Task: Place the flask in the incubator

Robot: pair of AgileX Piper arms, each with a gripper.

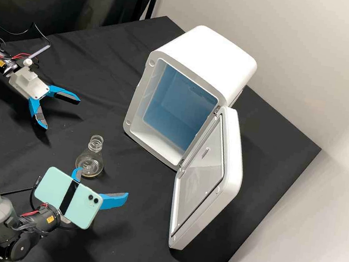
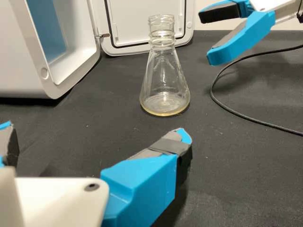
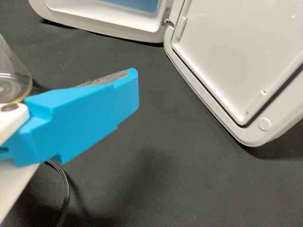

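A nearly empty clear glass flask (image 1: 90,160) stands upright on the black bench, in front of the white incubator (image 1: 207,57). The incubator's door (image 1: 207,175) is swung wide open, showing a blue inside. My left gripper (image 1: 62,113) hovers open to the left of the flask, a short way off. In the left wrist view the flask (image 2: 164,80) stands ahead of that gripper (image 2: 92,135), beyond its fingertips. My right gripper (image 1: 101,183) is open just in front of the flask, one finger close beside the glass. Its other finger (image 3: 85,113) points toward the door (image 3: 236,56).
A black cable (image 2: 246,113) lies on the bench to one side of the flask. The open door stands between the flask and the bench's right edge (image 1: 278,199). A dark curtain hangs behind the bench at the far left.
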